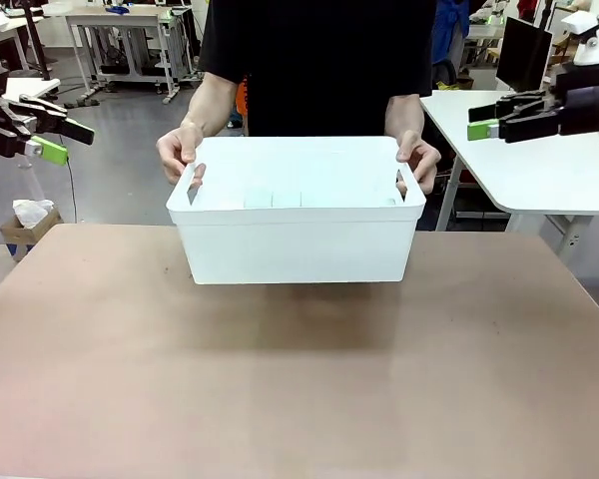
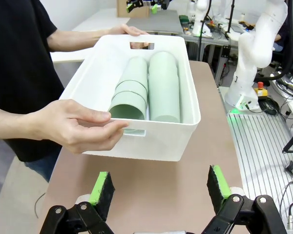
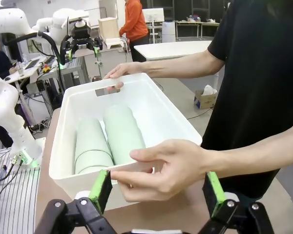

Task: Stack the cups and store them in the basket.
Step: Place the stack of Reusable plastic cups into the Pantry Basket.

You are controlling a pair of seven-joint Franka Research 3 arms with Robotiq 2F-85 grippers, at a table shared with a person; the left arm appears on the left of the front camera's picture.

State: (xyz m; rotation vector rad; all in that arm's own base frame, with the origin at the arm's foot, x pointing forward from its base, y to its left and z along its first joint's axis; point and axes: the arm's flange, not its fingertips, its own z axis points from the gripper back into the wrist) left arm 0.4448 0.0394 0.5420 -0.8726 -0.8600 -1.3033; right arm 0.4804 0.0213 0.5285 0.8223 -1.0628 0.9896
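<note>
Both pincers hang released and clear of the table: the left gripper [image 1: 50,128] at the left edge of the front view and the right gripper [image 1: 499,118] at the right, each with jaws spread and nothing between the green pads. In the left wrist view the left gripper [image 2: 158,187] frames bare tabletop, and in the right wrist view the right gripper [image 3: 156,192] frames the person's near hand.

Largest is the brown table [image 1: 299,389]. Over its far edge the person holds the basket [image 1: 295,244] lifted, a shadow beneath it, long axis running across the table between the 2 arms. The person's hand [image 1: 180,152] on the robot's left and the other hand [image 1: 419,160] grip the handle cut-outs at the short ends.

Inside, the cups [image 2: 149,87] lie on their sides in 2 rows, side by side and touching, long axes along the basket's length. In the left wrist view 1 row is a nested stack with an open mouth facing that camera; the other shows a closed base. How many cups each row holds cannot be told. From the front, the basket's wall hides them almost wholly.
</note>
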